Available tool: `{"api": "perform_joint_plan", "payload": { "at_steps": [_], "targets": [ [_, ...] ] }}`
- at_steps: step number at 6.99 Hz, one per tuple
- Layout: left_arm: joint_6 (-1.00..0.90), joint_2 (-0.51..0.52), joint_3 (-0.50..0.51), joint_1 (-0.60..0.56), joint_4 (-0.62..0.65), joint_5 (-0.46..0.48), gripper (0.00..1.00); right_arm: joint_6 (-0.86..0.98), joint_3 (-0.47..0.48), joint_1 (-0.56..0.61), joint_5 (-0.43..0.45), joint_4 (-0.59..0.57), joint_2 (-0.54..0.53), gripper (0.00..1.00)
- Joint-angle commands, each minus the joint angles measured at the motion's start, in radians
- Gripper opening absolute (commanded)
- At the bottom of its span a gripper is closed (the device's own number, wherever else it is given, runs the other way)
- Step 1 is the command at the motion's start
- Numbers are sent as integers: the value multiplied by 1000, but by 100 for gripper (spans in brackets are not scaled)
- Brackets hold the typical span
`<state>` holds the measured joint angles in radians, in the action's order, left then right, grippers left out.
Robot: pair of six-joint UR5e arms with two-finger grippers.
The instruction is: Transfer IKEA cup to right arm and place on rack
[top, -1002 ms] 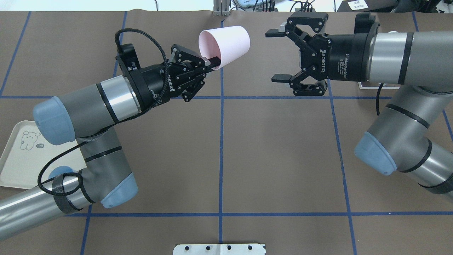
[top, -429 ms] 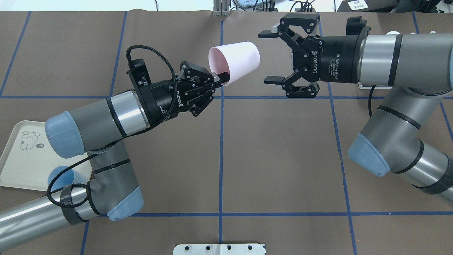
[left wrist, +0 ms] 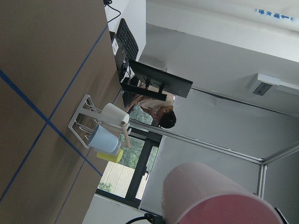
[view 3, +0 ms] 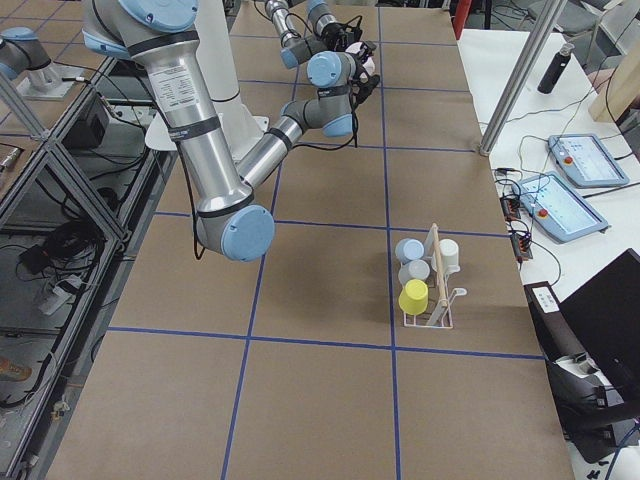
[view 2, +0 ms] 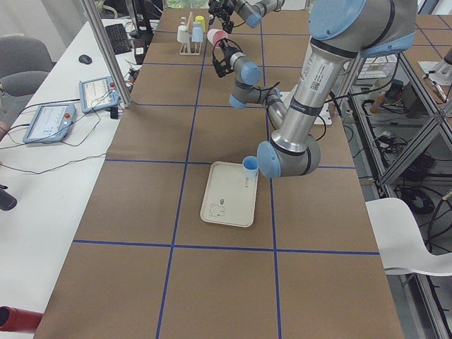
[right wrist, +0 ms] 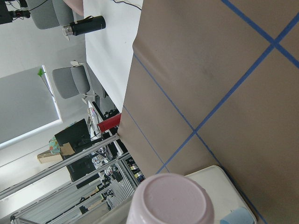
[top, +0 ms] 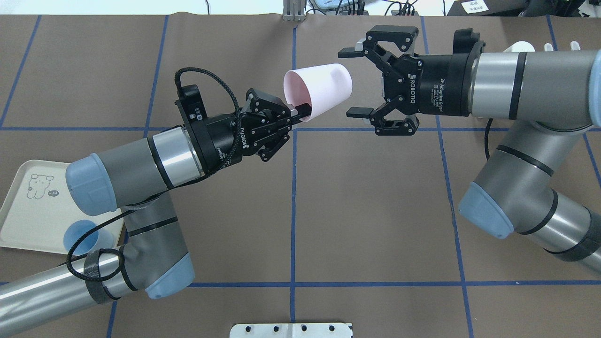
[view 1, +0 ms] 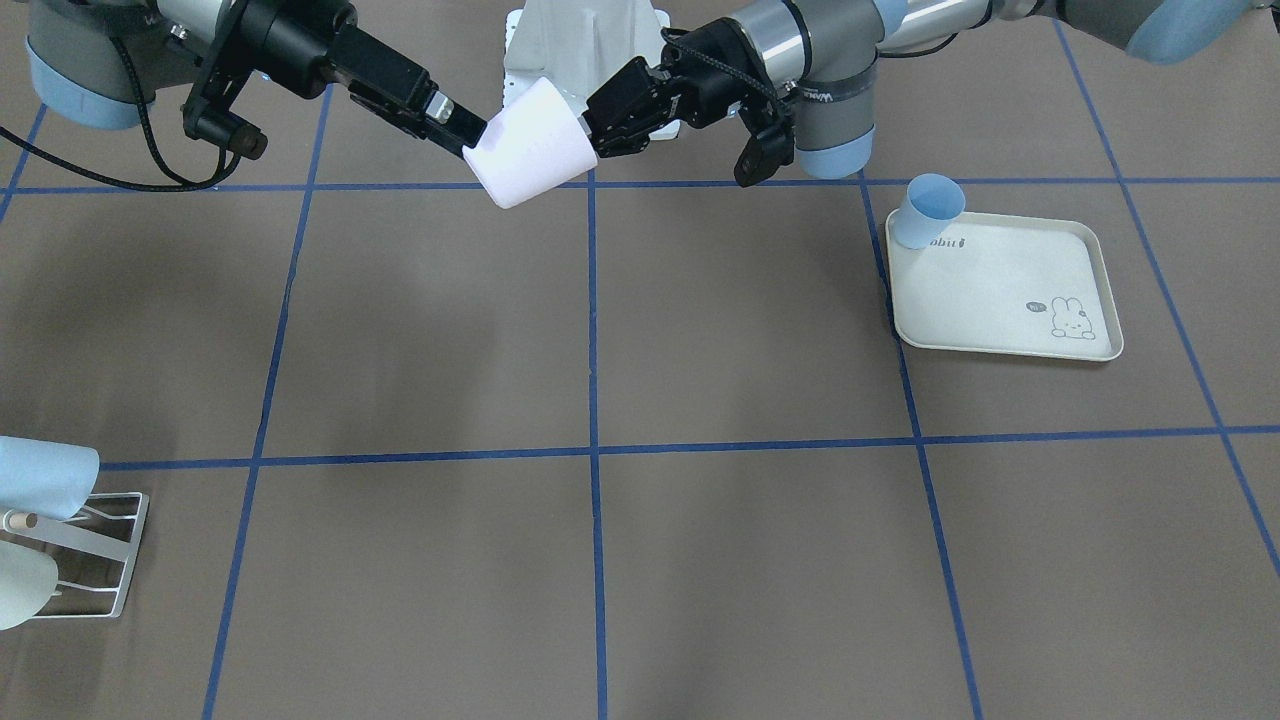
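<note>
Pink cup (top: 319, 89): held in the air on its side, well apart from the rack (view 3: 432, 290), open mouth turned away from the rack's end of the table (top: 375, 211).

My left gripper (top: 300, 111): clamped on the cup's rim, one finger inside, one outside.

My right gripper (top: 353, 80): jaws spread wide and holding nothing, a fingertip on either side of the cup's closed end; whether they touch it, I cannot tell.

Rack: stands on the table with white, blue and yellow cups on its pegs.

Tray (top: 19, 220): at the table end far from the rack, with a blue cup (top: 82, 237) upright on its corner.
</note>
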<state>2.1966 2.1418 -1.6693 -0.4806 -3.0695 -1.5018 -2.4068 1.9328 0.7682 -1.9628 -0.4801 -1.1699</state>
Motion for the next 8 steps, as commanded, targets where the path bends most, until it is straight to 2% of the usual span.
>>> {"api": "perform_joint_plan", "payload": {
  "at_steps": [1, 6, 7, 8],
  "targets": [
    [0, 9, -3, 1, 0, 0, 0, 0, 0, -12, 4, 0, 9, 100],
    [-2, 7, -15, 19, -8, 0, 0, 0, -8, -23, 16, 0, 13, 99],
    [-2, 7, -15, 19, -9, 0, 0, 0, -8, -23, 16, 0, 13, 93],
    [0, 9, -17, 19, -11, 0, 0, -2, -8, -26, 16, 0, 13, 68]
  ]
}}
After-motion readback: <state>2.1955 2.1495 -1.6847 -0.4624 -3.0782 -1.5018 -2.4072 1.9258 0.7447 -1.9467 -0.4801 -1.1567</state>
